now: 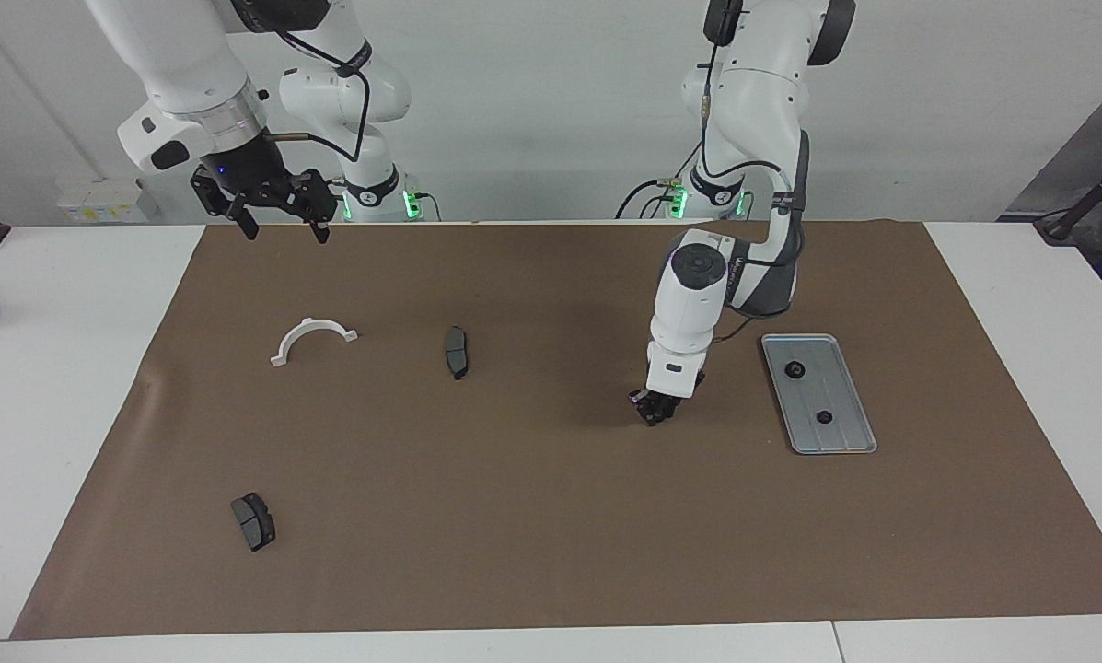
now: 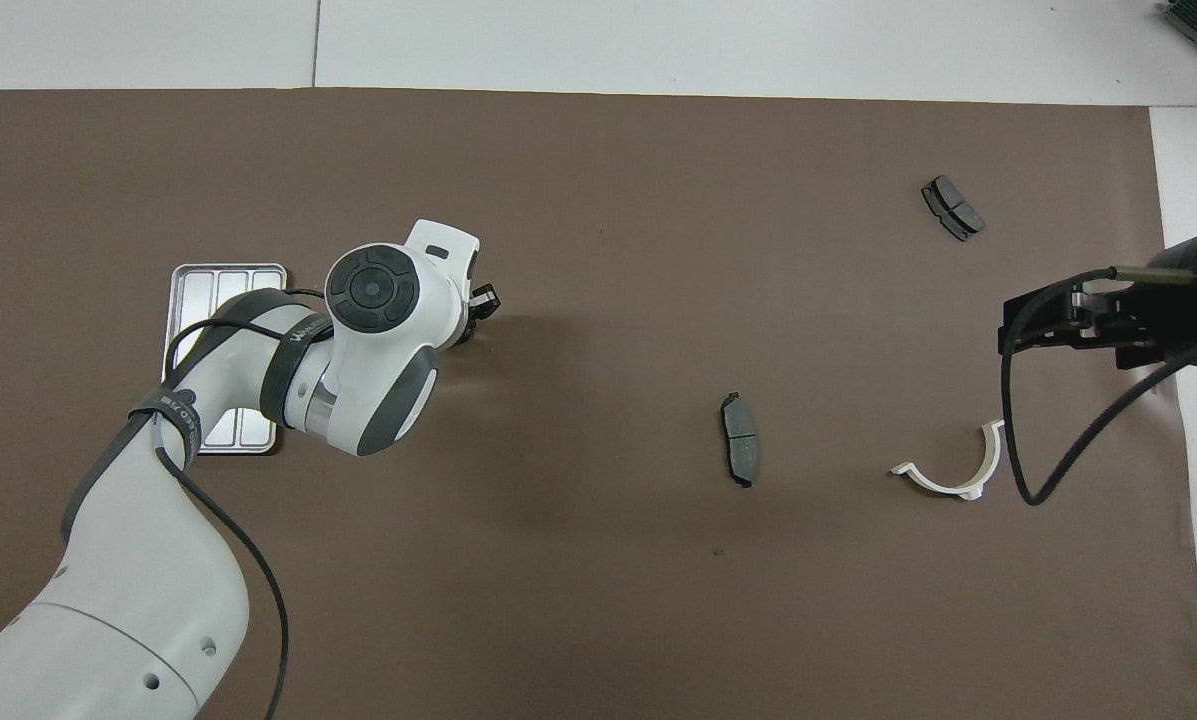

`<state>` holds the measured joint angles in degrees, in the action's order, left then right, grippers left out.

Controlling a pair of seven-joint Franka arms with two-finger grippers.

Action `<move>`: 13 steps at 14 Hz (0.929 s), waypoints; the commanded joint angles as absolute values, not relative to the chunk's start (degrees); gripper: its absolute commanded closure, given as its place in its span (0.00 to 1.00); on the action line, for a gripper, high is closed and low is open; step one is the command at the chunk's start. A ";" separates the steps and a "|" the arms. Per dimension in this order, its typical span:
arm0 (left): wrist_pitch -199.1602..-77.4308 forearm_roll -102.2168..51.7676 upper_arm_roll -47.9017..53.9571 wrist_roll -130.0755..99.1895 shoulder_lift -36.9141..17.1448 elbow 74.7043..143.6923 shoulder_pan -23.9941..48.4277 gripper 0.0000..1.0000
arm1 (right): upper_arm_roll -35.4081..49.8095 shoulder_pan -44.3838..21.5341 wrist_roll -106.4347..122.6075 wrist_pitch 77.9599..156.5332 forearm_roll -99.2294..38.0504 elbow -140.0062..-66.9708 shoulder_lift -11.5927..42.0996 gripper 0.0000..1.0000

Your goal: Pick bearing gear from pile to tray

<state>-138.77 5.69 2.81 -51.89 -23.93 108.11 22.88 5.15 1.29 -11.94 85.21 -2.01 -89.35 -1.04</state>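
Two black bearing gears [image 1: 794, 370] already in the tray [image 1: 845, 433], one toward the end nearer the robots, the other [image 1: 824, 416] toward the farther end, apart from each other along the ridged floor. Tray lying flat on the brown mat [image 1: 551, 516] toward the left arm's end of the table, largely covered by the left arm in the overhead view, only a strip of its rim [image 2: 220, 268] and ridges showing there.

Just beside the tray, toward the middle of the table: left gripper [image 1: 652, 412], pointed straight down and low at the mat, fingertips at or nearly at the surface. Something small and dark between the tips, but whether a ring is held, or how wide the fingers stand, cannot be told. Mat bare between this gripper and the tray.

Further toward the right arm's end, what is left of the pile, widely scattered: a dark grey brake pad [image 1: 457, 351] near the middle of the mat; a white half-ring bracket [image 1: 311, 338] beside it, toward the right arm's end; a second brake pad [image 1: 253, 521] well apart from both, farther from the robots.

Right gripper [image 1: 279, 207] raised over the right arm's end of the mat, fingers spread apart, holding nothing, waiting. A black cable [image 2: 1018, 440] looping down from its wrist, crossing over the bracket's end in the overhead view.
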 commanded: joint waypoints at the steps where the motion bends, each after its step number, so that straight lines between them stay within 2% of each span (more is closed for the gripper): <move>1: -133.28 6.94 2.37 -51.25 -23.73 105.14 22.77 1.00 | 5.62 2.99 -11.34 85.52 -3.69 -92.46 -3.43 0.00; 3: -127.55 6.86 2.46 -46.96 -20.94 103.10 19.54 1.00 | 5.62 2.46 -11.60 85.87 -3.69 -93.51 -3.95 0.00; 5: -124.21 5.98 2.72 -40.99 -16.46 103.88 14.71 1.00 | 5.71 1.94 -11.95 86.04 -3.69 -94.39 -4.39 0.00; 9: -120.33 0.18 2.64 -22.28 -13.45 104.59 3.72 1.00 | 5.80 -0.26 -13.35 87.44 -3.69 -96.23 -5.44 0.00; 13: -123.90 0.09 2.46 -8.11 -10.73 111.95 -4.55 1.00 | 5.89 -1.93 -17.05 87.19 -3.69 -96.68 -5.71 0.00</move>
<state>-120.88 0.97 1.91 -13.08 -13.77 106.19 -1.93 5.79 -2.30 -15.75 85.96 -2.15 -94.35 -3.89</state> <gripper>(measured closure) 0.652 0.000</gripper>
